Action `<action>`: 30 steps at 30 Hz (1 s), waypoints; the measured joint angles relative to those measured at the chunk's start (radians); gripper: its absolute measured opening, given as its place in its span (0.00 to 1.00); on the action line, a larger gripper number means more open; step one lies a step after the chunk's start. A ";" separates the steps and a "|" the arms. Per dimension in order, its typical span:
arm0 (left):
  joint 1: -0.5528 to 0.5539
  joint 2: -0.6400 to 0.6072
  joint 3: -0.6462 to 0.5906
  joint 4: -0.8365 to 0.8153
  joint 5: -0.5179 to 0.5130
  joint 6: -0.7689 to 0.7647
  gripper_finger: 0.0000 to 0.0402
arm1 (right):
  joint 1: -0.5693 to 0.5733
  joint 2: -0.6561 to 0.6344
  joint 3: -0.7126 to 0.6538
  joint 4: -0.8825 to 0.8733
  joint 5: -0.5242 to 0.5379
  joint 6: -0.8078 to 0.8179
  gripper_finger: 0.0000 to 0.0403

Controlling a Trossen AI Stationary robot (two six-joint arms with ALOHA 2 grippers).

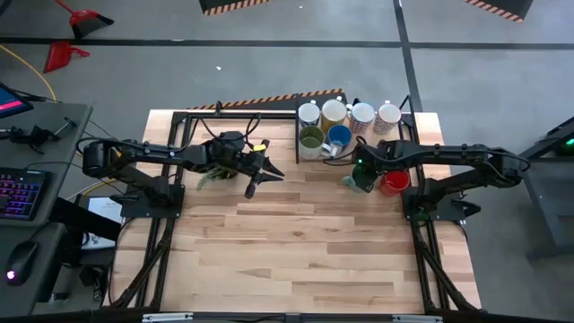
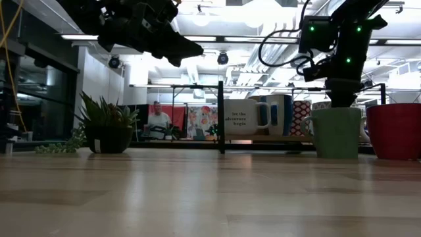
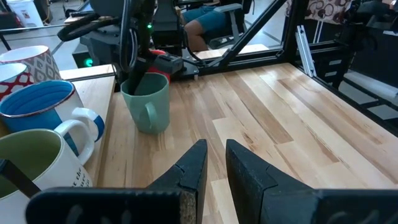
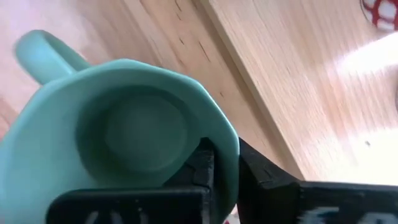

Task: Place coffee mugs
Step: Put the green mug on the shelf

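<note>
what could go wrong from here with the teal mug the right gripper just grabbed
The right gripper pinches only the thin rim of the teal mug, one finger inside and one outside, so the mug may tilt or slip when lifted.

The red mug stands right beside it, so a swing on lift-off could knock it.

The blue mug and the other mugs packed on the shelf leave little room, so a placement there could bump them.
</note>
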 joint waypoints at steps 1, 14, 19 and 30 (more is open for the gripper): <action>0.000 0.000 0.000 0.000 0.000 0.000 0.13 | 0.000 -0.001 0.002 0.006 -0.004 -0.009 0.03; 0.000 0.000 0.000 -0.002 0.000 0.001 0.13 | 0.000 -0.001 0.001 0.025 -0.028 -0.118 0.01; 0.000 0.001 0.000 -0.013 0.000 0.001 0.13 | 0.000 0.000 0.001 0.031 -0.034 -0.241 0.00; 0.000 0.001 0.000 -0.054 0.000 0.002 0.13 | 0.001 0.000 0.000 0.084 -0.145 -0.611 0.00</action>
